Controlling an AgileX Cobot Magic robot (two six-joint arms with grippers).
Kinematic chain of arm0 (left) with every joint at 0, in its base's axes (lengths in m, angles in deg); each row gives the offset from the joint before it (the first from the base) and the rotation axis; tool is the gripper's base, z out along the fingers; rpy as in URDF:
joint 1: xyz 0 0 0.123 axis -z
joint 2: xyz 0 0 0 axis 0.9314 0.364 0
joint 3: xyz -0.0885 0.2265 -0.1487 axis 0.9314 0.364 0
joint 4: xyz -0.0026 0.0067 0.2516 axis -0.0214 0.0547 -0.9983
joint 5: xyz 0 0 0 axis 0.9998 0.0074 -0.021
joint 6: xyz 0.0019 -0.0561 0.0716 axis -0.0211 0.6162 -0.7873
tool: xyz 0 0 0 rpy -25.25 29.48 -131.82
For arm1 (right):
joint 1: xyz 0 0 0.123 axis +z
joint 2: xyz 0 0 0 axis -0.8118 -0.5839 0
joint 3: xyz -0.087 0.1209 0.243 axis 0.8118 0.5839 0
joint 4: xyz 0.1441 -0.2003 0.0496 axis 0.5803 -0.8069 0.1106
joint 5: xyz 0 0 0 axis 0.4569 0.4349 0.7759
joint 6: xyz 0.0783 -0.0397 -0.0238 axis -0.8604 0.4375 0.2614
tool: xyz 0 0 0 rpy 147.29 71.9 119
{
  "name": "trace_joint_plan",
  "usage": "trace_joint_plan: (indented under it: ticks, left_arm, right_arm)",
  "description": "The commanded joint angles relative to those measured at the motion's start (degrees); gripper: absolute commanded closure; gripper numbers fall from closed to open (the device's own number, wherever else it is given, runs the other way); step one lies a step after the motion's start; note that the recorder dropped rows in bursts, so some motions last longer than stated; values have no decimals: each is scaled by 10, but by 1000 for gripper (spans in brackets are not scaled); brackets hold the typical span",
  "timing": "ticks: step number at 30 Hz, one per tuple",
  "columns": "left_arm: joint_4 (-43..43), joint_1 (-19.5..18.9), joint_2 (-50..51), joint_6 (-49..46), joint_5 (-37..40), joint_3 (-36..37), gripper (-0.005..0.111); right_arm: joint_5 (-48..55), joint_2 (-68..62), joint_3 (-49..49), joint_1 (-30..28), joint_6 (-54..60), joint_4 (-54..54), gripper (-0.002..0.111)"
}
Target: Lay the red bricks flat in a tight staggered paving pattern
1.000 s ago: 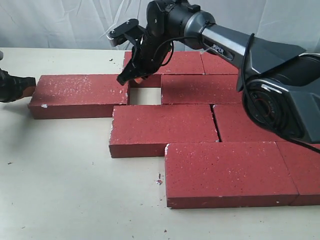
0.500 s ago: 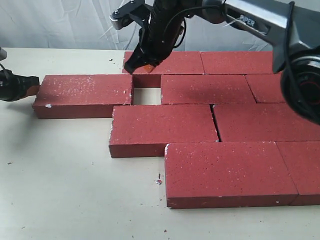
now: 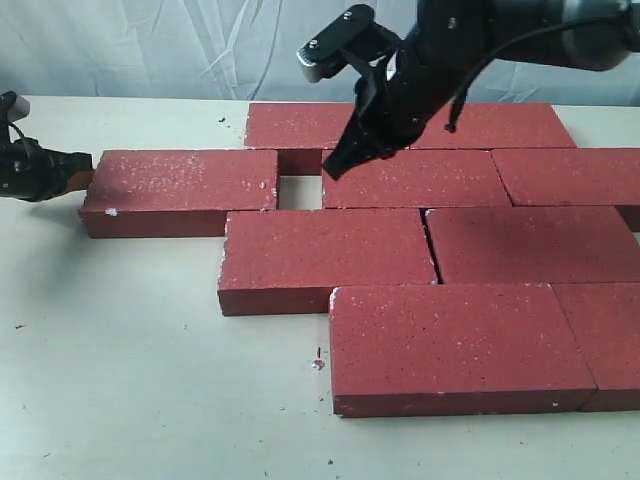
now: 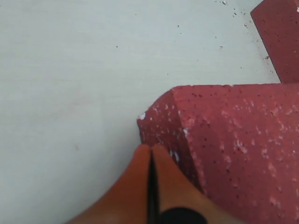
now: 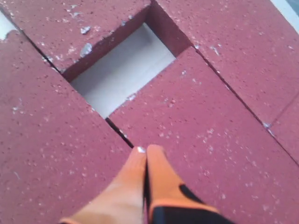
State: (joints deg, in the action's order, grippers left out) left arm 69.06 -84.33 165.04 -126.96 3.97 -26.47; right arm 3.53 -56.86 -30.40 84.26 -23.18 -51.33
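Red bricks (image 3: 330,255) lie flat in staggered rows on the desk (image 3: 130,390), tight except for one small square gap (image 3: 300,192) in the second row. Our left hand (image 4: 150,154), fingers pressed together, sets its tip against the end of the leftmost brick (image 3: 180,182). Our right hand (image 5: 145,154), likewise pressed together, points at the next brick (image 3: 415,178) across that gap; whether it touches, we cannot quite tell.

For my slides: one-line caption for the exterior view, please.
Shut left gripper butts the leftmost brick, gap beside it; shut right gripper above the paved bricks.
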Motion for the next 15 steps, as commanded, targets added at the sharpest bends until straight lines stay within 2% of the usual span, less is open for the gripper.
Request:
trace_joint_plan:
  ticks: [1, 5, 15]
  left_arm:
    - [6, 13, -3, -2, 12, 1, 107]
    - [6, 37, -2, -2, 11, 1, 107]
    - [6, 81, -2, -2, -30, 1, 107]
  right_arm:
    - [-76, 69, 96, -53, 0, -10, 109]
    - [-174, 95, 163, -112, 0, -8, 109]
    - [-170, 96, 164, -116, 0, -5, 109]
